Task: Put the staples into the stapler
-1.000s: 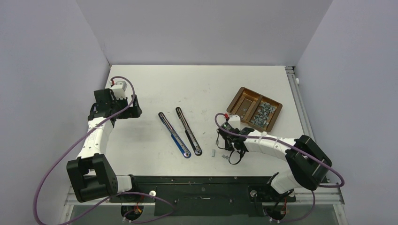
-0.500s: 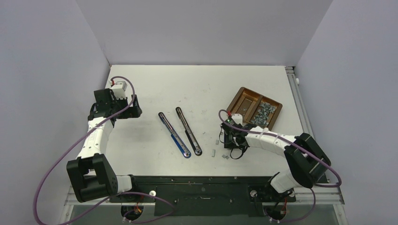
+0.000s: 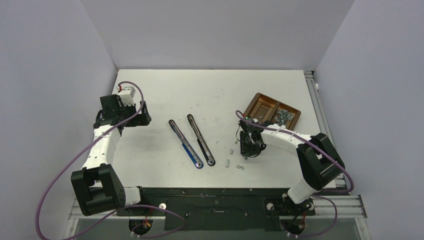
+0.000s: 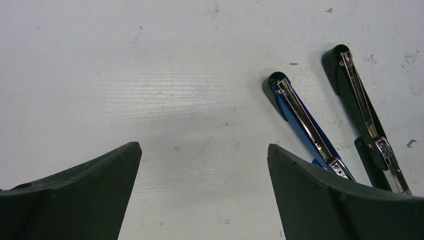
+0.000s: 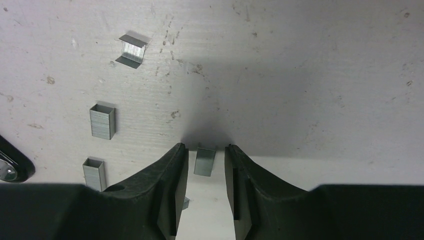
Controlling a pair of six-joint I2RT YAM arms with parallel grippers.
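Left arm sits at the far left of the white surface. The left jaws are spread wide over bare surface, holding nothing. Right of them two staplers lie opened out flat, side by side, slanted, close but not touching: blue stapler on the left, black stapler on the right, metal channels facing up. Next right, loose staples lie scattered on the surface as small grey blocks, near the staplers' near ends, touching neither. Right arm reaches over them. The right jaws point down, set narrow, with one staple block lying on the surface between the fingertips, a sliver of gap on each side, not pinched. The wrist view shows four more blocks to its left. Far right is a brown two-compartment tray with a heap of staples in its right compartment; the arm partly hides the tray's near edge.
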